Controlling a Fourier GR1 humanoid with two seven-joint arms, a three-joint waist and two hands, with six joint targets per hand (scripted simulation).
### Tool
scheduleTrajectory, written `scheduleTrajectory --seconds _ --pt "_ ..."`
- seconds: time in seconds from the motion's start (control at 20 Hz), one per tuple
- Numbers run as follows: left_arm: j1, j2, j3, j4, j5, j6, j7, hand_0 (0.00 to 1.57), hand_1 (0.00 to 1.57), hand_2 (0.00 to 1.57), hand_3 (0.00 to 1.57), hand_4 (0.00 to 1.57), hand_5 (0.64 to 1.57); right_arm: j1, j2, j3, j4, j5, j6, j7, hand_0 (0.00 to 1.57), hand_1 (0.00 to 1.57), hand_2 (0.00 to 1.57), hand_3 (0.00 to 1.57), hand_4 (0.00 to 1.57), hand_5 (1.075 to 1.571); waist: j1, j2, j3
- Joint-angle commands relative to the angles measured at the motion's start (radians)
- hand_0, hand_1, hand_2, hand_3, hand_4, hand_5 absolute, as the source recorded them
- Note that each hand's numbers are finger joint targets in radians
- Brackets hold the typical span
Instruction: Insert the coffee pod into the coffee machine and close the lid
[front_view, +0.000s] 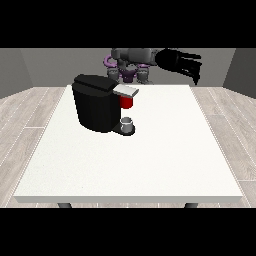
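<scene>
A black coffee machine stands on the left half of the white table, towards the back. Its silver lid lies almost level over a red part at the machine's front. Below that, a small grey cup sits on the machine's base. I see no separate coffee pod anywhere. The hand at the view's right is black and held high above the table's far edge, well away from the machine, with straight fingers and nothing in it. No hand shows at the view's left.
The robot's grey and purple torso stands behind the table's far edge. Wooden floor surrounds the table.
</scene>
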Motion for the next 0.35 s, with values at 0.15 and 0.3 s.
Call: scheduleTrajectory --seconds 0.15,0.3 --pt "0.076 0.007 0.042 0.057 0.003 0.025 -0.034 0.00 0.00 0.00 0.00 0.25 1.571 0.160 0.163 0.091 -0.062 -0.028 0.018 -0.126 0.00 0.00 0.00 0.00 0.18 1.571 -0.139 -0.123 0.0003" --pt "0.148 0.003 0.028 0.061 0.007 0.005 -0.025 0.00 0.00 0.00 0.00 0.27 1.571 0.302 0.166 0.161 -0.077 -0.067 0.005 -0.201 0.00 0.00 0.00 0.00 0.26 1.571 -0.142 -0.185 0.0005"
